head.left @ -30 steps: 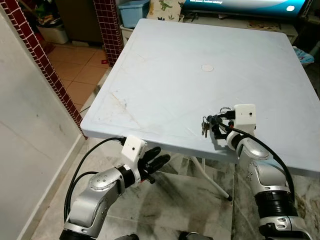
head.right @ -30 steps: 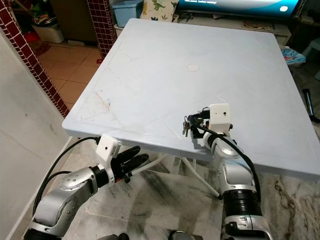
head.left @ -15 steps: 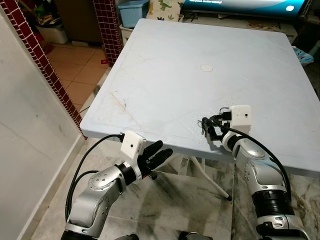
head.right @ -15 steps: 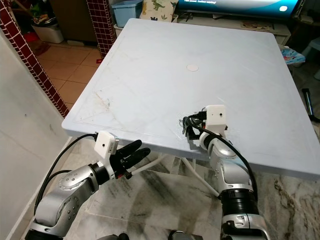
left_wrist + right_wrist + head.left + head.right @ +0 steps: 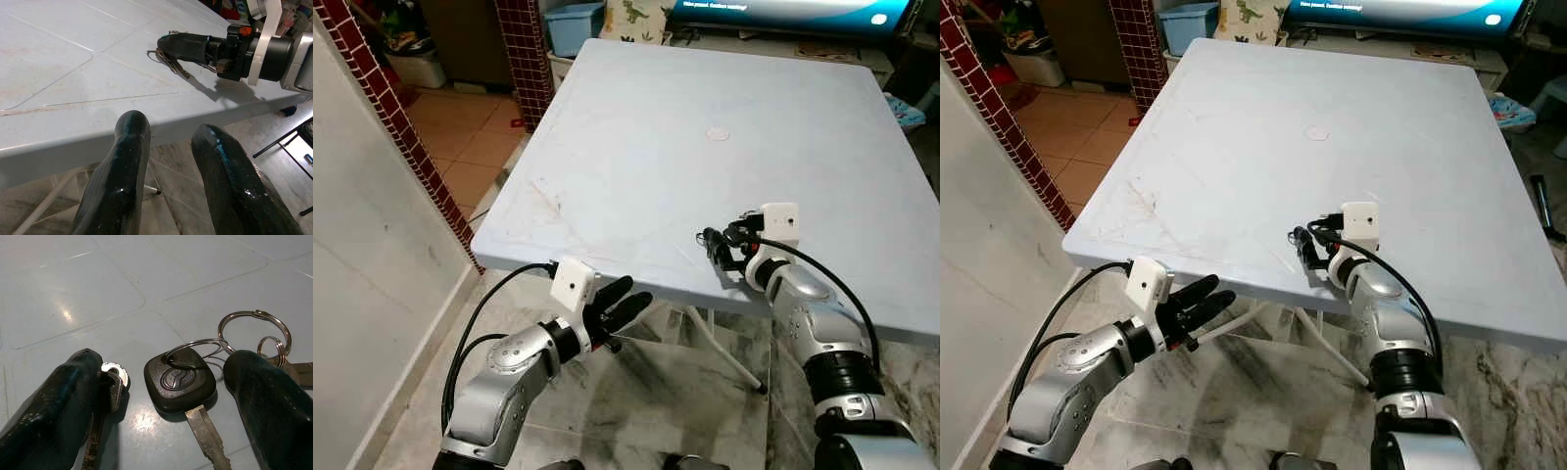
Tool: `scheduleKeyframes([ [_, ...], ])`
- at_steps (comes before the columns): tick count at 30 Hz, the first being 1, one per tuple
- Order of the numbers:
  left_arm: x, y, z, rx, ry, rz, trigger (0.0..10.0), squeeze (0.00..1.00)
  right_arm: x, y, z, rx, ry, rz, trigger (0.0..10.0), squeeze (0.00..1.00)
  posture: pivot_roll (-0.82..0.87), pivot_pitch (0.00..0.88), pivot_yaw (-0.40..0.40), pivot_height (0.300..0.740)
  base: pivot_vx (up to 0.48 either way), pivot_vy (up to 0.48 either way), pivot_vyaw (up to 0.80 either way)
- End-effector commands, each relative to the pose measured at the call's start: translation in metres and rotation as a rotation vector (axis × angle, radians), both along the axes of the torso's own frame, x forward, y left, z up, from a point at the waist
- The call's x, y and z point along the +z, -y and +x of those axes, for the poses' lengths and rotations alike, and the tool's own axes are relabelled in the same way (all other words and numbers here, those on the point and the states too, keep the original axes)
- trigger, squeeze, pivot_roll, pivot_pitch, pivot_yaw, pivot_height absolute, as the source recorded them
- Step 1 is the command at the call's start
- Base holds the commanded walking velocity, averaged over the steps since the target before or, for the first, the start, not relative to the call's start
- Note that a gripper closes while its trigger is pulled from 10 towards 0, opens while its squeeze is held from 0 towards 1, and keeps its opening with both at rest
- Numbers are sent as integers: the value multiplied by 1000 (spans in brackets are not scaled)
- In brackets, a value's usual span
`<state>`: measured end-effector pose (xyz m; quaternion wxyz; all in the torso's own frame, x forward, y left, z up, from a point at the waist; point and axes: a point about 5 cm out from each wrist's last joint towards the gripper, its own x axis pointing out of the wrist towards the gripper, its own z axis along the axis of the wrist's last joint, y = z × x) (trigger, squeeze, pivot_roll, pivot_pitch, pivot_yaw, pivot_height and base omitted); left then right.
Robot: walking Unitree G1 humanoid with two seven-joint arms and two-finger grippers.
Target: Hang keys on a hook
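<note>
Two claw fingers (image 5: 54, 401) straddling keys (image 5: 179, 382), embossed emblem unreadable

Head stereo pair: high, looking forward and down over the pale blue tabletop (image 5: 705, 88).
Left wrist: low, beyond the near edge.
Right wrist: close above the keys (image 5: 181, 382).
Shared: keys, tabletop.

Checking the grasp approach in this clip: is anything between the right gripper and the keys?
Nothing visible. The right gripper is open, its fingers straddling the keys that lie flat on the table, with no other object between them.
</note>
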<state>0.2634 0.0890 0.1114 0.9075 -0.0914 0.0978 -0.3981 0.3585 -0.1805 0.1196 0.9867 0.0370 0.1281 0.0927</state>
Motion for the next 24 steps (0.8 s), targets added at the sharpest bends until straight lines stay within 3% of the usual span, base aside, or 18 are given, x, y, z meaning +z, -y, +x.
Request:
scheduleKeyframes([
  [1,-1,-1,-1,4,-1,14,10000,0,-24,7,-9,-24,-111,-4,10000,0,-79,154,3,740,0,0,0],
  [2,-1,-1,-1,5,-1,16,10000,0,-28,8,-9,-26,-132,8,6235,0,-79,154,3,740,0,0,0],
  [3,-1,-1,-2,5,-2,17,10000,0,-36,12,-12,-27,-168,36,0,0,-78,157,4,740,0,0,0],
  [12,-2,-1,-2,-1,-8,19,10000,0,-43,8,-16,31,-199,90,0,0,-79,158,5,740,0,0,0],
  [24,-2,0,-2,3,-9,18,10000,0,-52,3,-20,92,-227,65,0,0,-81,160,3,740,0,0,0],
])
